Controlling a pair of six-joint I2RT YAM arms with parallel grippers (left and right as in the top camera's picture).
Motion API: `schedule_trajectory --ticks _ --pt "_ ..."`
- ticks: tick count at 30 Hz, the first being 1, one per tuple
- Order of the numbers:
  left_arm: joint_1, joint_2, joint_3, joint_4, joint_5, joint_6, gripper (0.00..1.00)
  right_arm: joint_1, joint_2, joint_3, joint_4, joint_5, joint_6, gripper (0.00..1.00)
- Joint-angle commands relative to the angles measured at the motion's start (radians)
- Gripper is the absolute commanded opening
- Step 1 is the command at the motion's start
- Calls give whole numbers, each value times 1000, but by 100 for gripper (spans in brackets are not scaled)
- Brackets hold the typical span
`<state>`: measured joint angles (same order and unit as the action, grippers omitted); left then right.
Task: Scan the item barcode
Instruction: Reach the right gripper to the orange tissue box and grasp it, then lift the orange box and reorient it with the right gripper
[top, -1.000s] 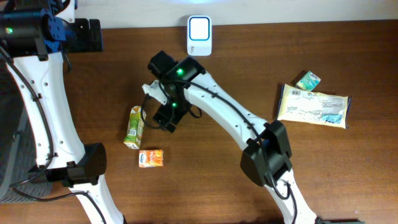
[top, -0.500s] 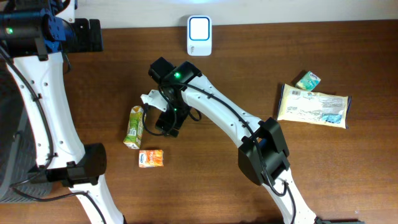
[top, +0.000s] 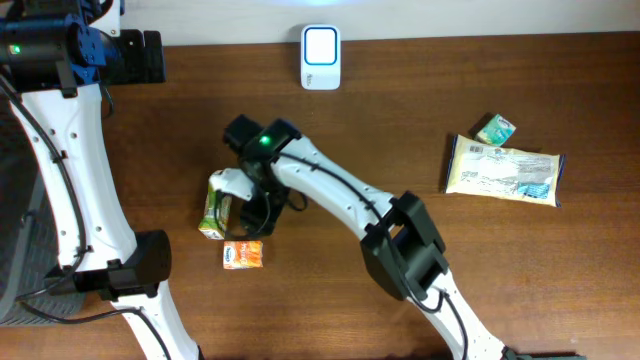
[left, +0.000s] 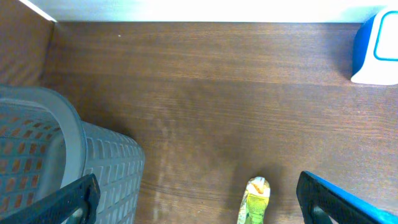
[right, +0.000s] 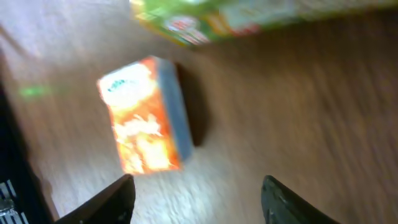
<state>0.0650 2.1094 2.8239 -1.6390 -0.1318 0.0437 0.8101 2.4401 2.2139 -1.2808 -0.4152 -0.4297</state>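
Hovering over the orange carton (right: 146, 115) left of the counter's (top: 500, 280) centre, the right gripper (right: 199, 202) spreads empty fingers; the left gripper (left: 199, 205) gapes wide, empty — the light, stiff, crushable carton likely wants a gentle pinch across its narrow sides.

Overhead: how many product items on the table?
4: green carton left of centre, partly under the right arm; orange box just below it; pale packet at right; small teal box at its top edge. The arm may hide more.
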Motion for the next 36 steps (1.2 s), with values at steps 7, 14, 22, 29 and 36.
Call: schedule_trajectory --ticks 7,14,22,29,36 --pt "3 -11 8 -2 -4 -6 99 53 65 -6 -1 -48 19 53" --pt "3 -11 8 -1 -4 -6 99 54 69 -8 -5 -44 19 33" --pt "3 -11 8 -2 -4 -6 99 54 69 -64 3 -45 19 26" --pt "3 -11 8 -2 -4 -6 99 19 66 -33 -8 -20 97 4" --pt "3 -11 8 -2 -4 -6 99 -166 -1 64 -39 137 519 4"
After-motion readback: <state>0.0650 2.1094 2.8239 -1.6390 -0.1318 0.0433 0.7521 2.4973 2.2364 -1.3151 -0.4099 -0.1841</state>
